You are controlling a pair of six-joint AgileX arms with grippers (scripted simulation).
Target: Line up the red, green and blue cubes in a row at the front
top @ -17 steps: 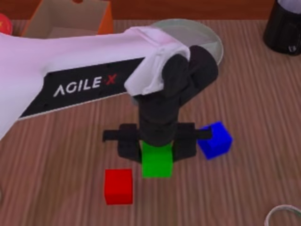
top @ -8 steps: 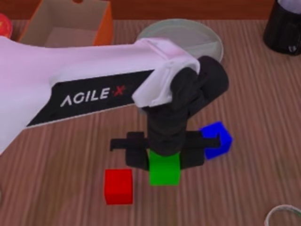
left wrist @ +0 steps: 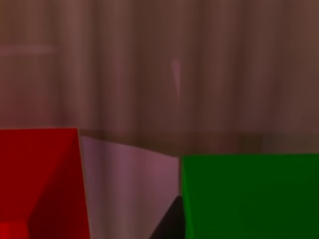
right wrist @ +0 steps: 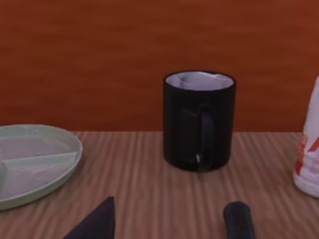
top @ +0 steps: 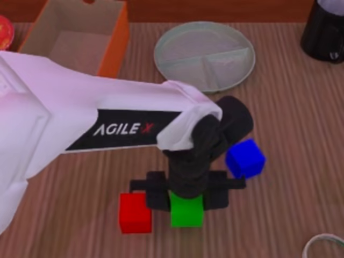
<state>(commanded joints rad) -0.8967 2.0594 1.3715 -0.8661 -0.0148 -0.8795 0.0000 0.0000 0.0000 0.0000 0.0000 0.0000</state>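
Three cubes: red cube (top: 135,213), blue cube (top: 245,158), green cube (top: 186,210) seemingly clasped by left hand (top: 186,198).

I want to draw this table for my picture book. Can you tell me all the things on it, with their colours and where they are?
red cube: one, bright red, front of the table, just left of the green one.
green cube: one, bright green, front middle, under the left pincer.
blue cube: one, deep blue, right of the green one and farther back, out of line.
orange box: one, orange, open top, back left.
plate: one, pale green with dividers, back middle.
mug: one, black, back right corner.
red round thing: one, back left edge, mostly cut off.
white rim: one, front right corner, mostly cut off.
table: one, brown wood.
left pincer: one, black, on a white arm, over the green cube.
right pincer: one, dark fingers, open, near the mug.
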